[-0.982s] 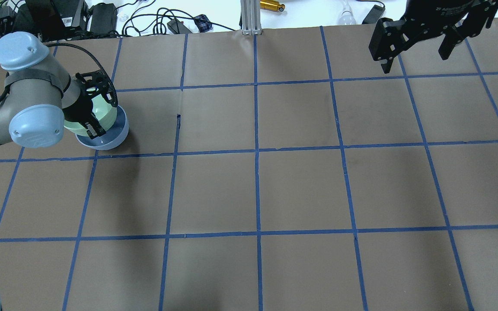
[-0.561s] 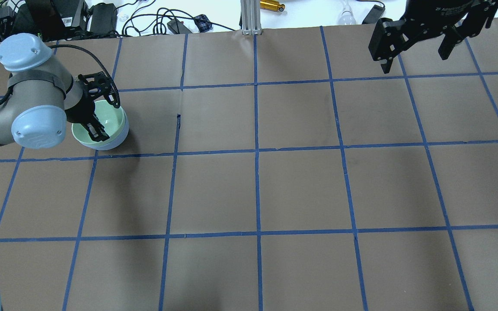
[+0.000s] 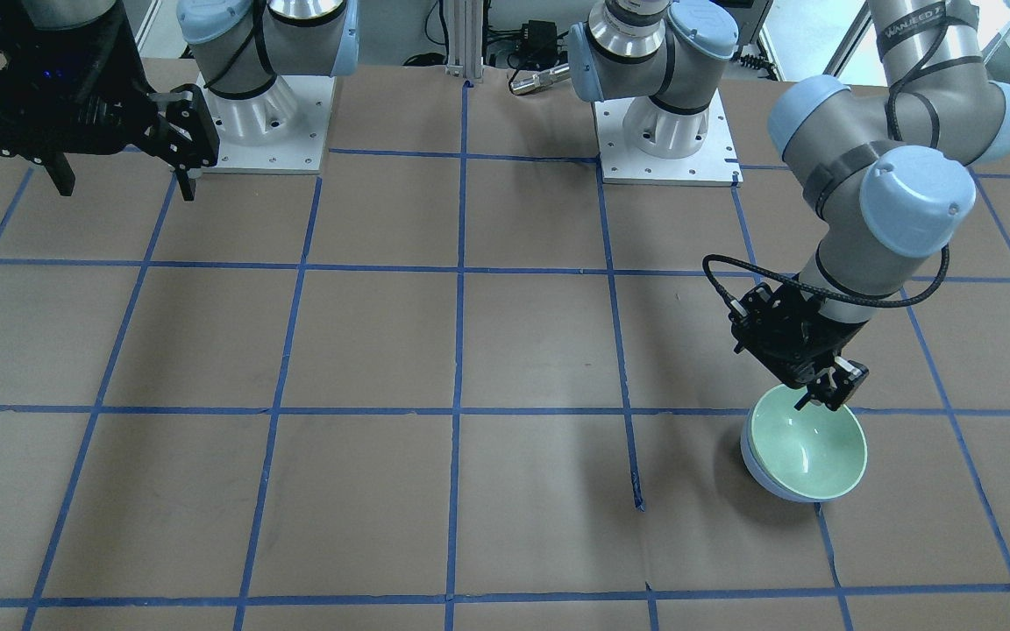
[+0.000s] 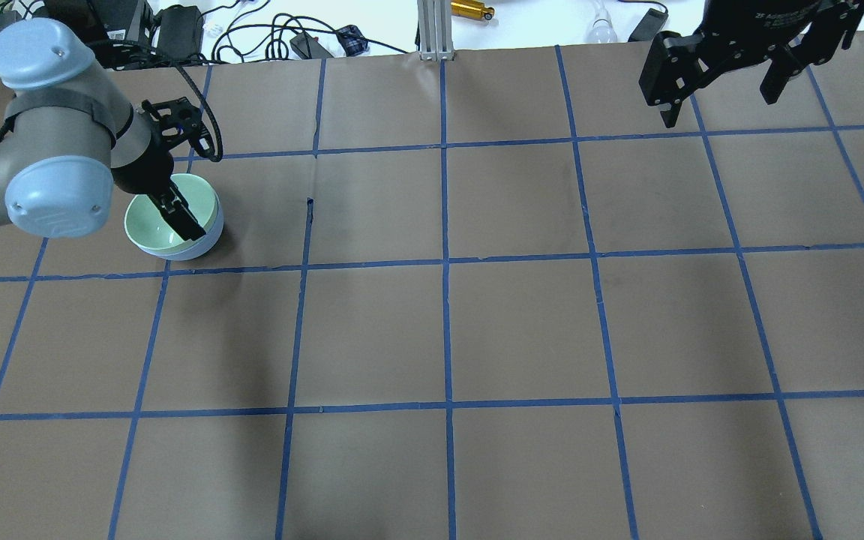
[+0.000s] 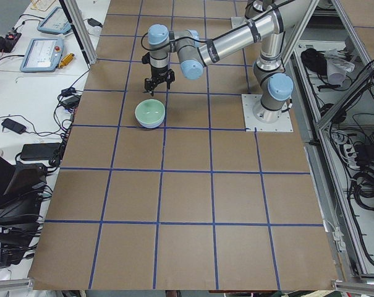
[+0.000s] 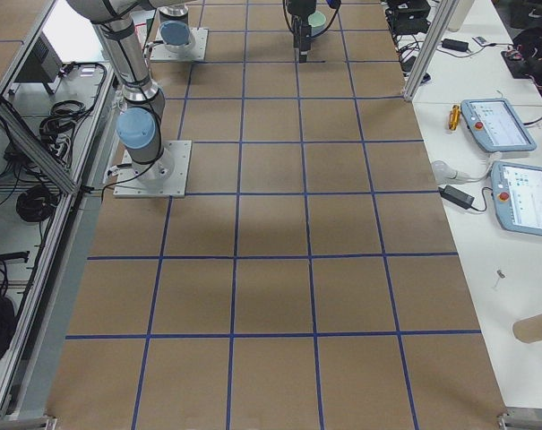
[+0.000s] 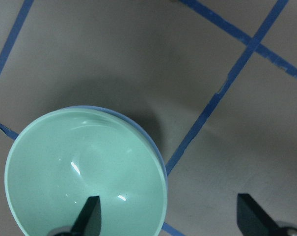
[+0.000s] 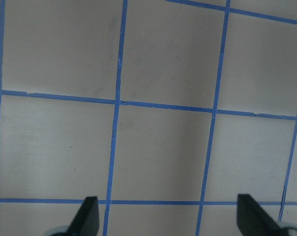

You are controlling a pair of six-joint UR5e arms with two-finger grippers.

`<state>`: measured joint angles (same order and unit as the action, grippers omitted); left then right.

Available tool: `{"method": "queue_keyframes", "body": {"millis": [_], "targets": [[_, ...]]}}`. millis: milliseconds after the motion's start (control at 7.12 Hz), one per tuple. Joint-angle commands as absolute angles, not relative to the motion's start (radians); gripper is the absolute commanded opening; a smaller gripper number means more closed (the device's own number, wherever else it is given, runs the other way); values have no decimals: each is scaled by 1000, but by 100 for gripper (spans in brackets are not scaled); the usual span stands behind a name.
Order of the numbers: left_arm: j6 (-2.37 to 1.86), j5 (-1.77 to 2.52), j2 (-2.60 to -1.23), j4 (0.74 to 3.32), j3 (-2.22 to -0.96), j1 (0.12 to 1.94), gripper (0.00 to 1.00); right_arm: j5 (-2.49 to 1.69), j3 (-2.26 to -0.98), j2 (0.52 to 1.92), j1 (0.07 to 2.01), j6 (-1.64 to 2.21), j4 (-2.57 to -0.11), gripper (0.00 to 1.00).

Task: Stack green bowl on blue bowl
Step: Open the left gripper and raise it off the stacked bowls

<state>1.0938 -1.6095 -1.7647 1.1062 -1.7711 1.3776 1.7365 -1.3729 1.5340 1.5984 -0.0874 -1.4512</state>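
Overhead view, 10 o'clock on the table (image 4: 522, 330): found the green bowl (image 4: 148, 221) seated upright inside the blue bowl (image 4: 209, 236), rims nearly level. Saw of the blue one only a thin crescent of wall and rim, from 3 to 7 o'clock around the green. Inside the green: bare glossy glaze with small highlights.

Logged the left gripper (image 3: 823, 396) just above the stack, jaws spread wide, holding nothing. By its wrist camera, placed one fingertip (image 7: 92, 219) over the green interior and the other out over brown paper beyond the rim. Could not tell for certain whether either touches the bowl.

Logged the right gripper (image 4: 722, 103) at 1 o'clock, well apart from the bowls, high over the paper, jaws wide, empty.
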Motion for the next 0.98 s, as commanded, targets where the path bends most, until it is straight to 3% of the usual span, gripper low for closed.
{"method": "queue_keyframes", "body": {"millis": [0, 842], "targets": [[673, -1565, -1730, 1158, -1688, 1437, 100, 1736, -1373, 1534, 1598, -87, -1451, 100], [120, -1502, -1599, 1544, -1560, 1522, 100, 1736, -1373, 1534, 1598, -87, -1451, 100]]}}
